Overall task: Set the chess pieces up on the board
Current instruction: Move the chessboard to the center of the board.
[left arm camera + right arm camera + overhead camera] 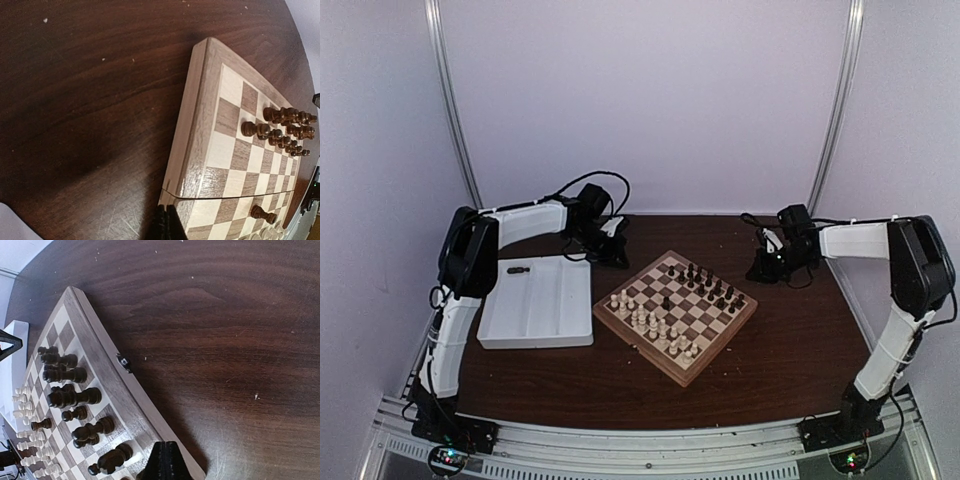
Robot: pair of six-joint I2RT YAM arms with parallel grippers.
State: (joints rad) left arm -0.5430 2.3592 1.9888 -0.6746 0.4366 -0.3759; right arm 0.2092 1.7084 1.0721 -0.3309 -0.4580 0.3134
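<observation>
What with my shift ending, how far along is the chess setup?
Done: on the board, dark chess pieces line the far-right side, cream pieces the near-left. In hand: nothing; left gripper and right gripper are shut. Left: one dark pawn mid-board, one dark object in the tray.

You'll find the board (636, 349) lying flat near the middle of the counter (790, 350), turned like a diamond so one corner points at the far edge. It's square wood, with light and dark brown checks inside a thick tan rim. A seam crosses the rim on one side, and a small dark latch sits on the rim of another. Your dark chess pieces (706, 285) stand upright in roughly two rows along the board's side facing the counter's far right corner. One dark pawn (666, 301) stands apart from them, nearer the board's centre.
</observation>
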